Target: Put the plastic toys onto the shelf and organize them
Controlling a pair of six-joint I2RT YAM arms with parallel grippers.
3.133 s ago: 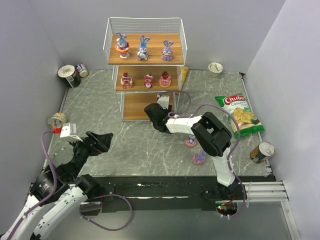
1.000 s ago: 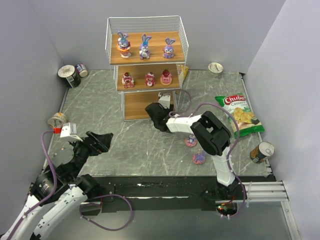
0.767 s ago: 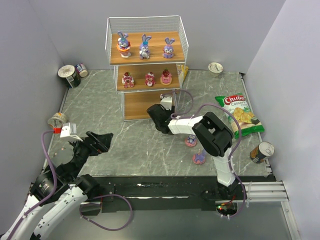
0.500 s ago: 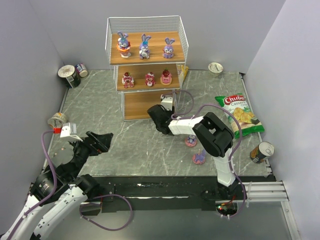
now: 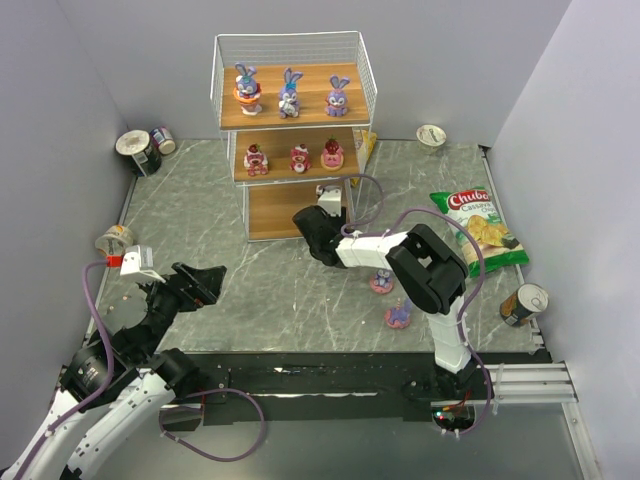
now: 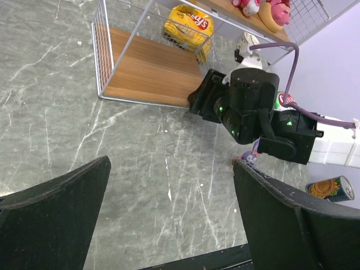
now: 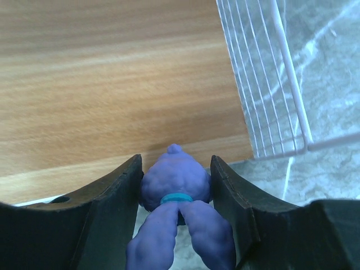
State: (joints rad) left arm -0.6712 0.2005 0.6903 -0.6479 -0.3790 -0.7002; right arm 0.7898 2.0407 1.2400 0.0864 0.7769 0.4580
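The right hand (image 7: 175,169) of a two-armed robot grips a purple figurine (image 7: 175,185) by its sides, the two fingers closed partway against the toy's rounded body, at the front lip of the shelf (image 5: 290,38) and its lowest board (image 7: 101,84). The wrist view shows the toy poised over the board's near edge, close to the wire side panel (image 7: 264,84). That placing suggests the arm is feeding it in low and level, since the tier above leaves little headroom.

The sorting appears to go by kind. Three long-eared bunnies (image 5: 288,95) line the top tier and three pink-red round figures (image 5: 299,158) the middle one, so the bare bottom board looks reserved for the small purple toys. Two more toys (image 5: 381,281) (image 5: 399,316) wait on the grey desk (image 5: 200,200) near the right arm, well within its reach, so about a third of the job looks undone.

The left hand (image 5: 205,280) hangs over the near-left of the desk with its fingers (image 6: 56,214) spread wide and nothing between them, apparently parked clear of its partner. A chip bag (image 5: 478,228) and a can (image 5: 524,303) lie to the right, apart from the toys
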